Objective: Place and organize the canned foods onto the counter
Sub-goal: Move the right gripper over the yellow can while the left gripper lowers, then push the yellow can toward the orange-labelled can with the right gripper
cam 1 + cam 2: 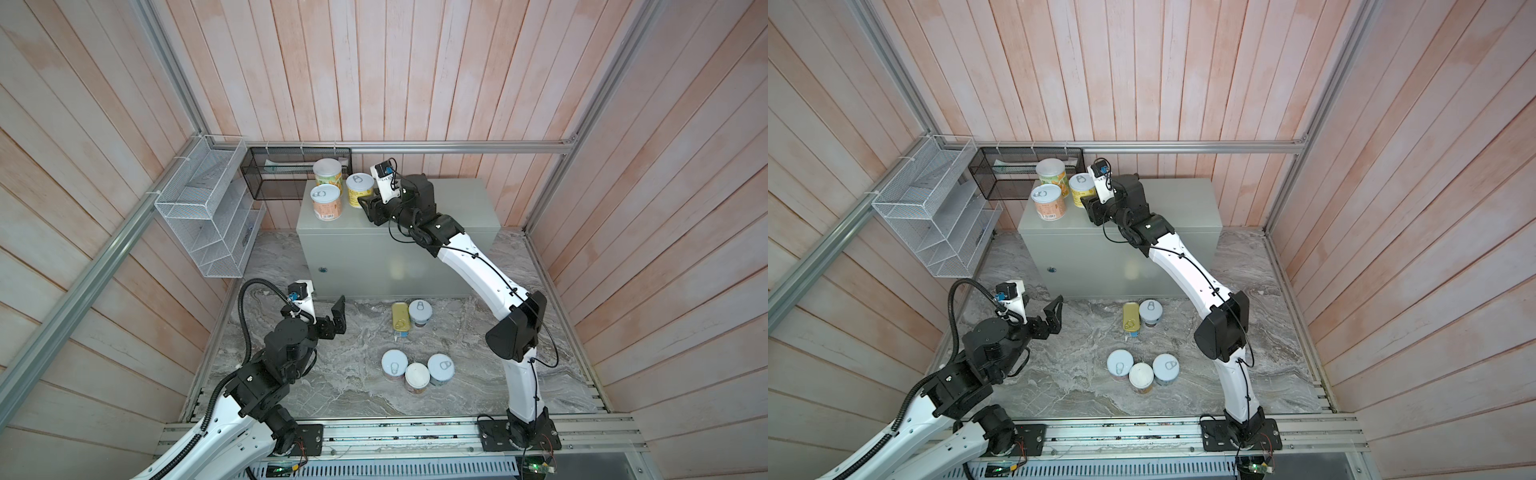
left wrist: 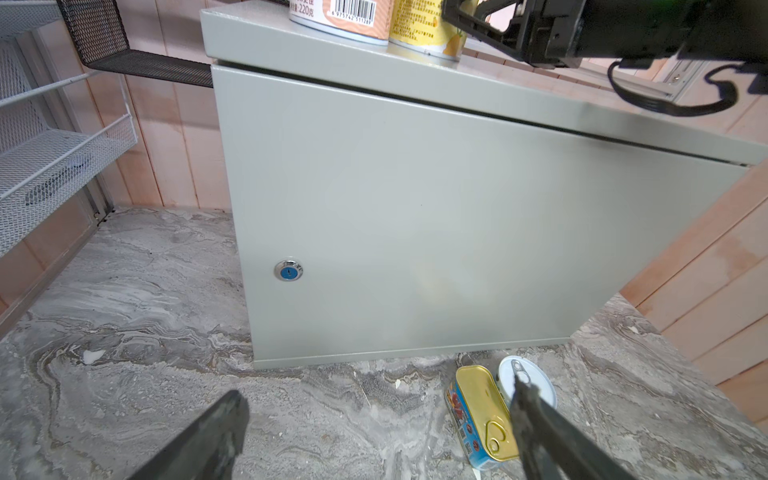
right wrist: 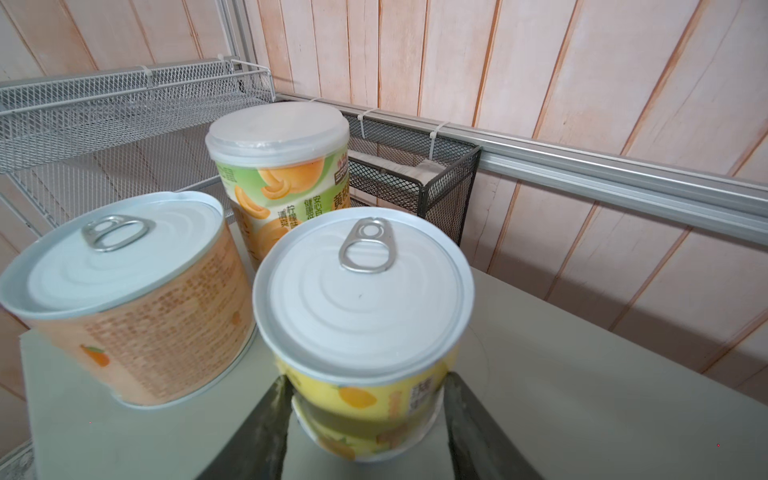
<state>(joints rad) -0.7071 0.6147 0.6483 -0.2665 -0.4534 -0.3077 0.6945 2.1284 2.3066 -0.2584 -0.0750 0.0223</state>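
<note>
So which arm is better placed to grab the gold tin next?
Left: the left gripper, open, hovers by the gold tin; the right gripper is up on the counter, clamped on the yellow can.

Soft, even light is falling from overhead in both top views, washing out the wooden walls [image 1: 415,62] and leaving only faint, diffuse shadows on the stone floor [image 1: 340,374] along the base of the counter [image 1: 374,257], while the wide lens is bowing the planks outward toward the edges. In the left wrist view the left gripper [image 2: 376,390] is showing its fingers [image 2: 216,432] dark and out of focus. In the right wrist view the yellow can [image 3: 365,299] is looking crisp, its lid catching mild glare, with the right gripper [image 3: 366,380] blurring at the near edge.
</note>
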